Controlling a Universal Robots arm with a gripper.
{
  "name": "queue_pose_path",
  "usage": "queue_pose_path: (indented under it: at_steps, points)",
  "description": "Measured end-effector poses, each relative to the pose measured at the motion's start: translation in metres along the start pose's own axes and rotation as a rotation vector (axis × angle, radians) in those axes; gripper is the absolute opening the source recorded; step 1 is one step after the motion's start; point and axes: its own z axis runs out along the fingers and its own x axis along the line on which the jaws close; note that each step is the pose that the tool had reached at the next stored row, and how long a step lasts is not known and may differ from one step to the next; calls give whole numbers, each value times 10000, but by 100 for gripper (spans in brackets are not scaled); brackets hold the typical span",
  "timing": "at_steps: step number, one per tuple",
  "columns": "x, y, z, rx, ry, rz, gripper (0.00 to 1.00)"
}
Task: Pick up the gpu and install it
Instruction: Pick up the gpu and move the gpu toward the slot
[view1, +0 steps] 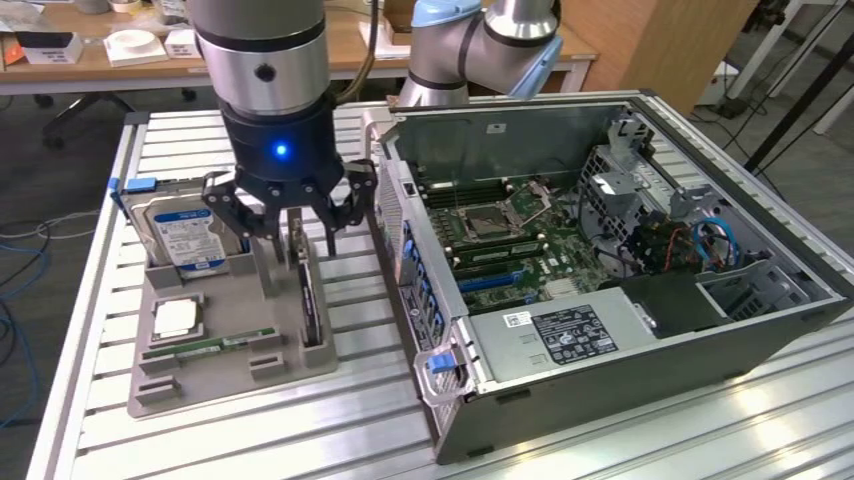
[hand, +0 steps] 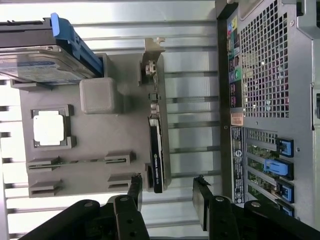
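Note:
The gpu (view1: 310, 300) stands on edge in a slot of the grey holder tray (view1: 220, 380), a thin dark card with a green board. In the wrist view the gpu (hand: 156, 145) shows its black cooler and a silver bracket at one end. My gripper (view1: 291, 232) hangs just above the tray, over the card's far end, open with nothing between its fingers. In the wrist view the gripper (hand: 167, 187) straddles the card's cooler end from above, and its black fingertips (hand: 135, 186) stand apart on either side, not touching it.
The tray also holds a hard drive (view1: 187, 235) with a blue-white label, a square processor (view1: 176, 318) and a memory stick (view1: 214, 347). An open computer case (view1: 601, 250) lies at the exterior view's right, its motherboard (view1: 501, 235) exposed. Everything rests on a slatted aluminium table (view1: 334, 430).

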Motion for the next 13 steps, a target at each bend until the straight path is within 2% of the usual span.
queue_pose_path:
  at_steps: [13]
  points:
    - [-4,-46,70,0,0,0,53]
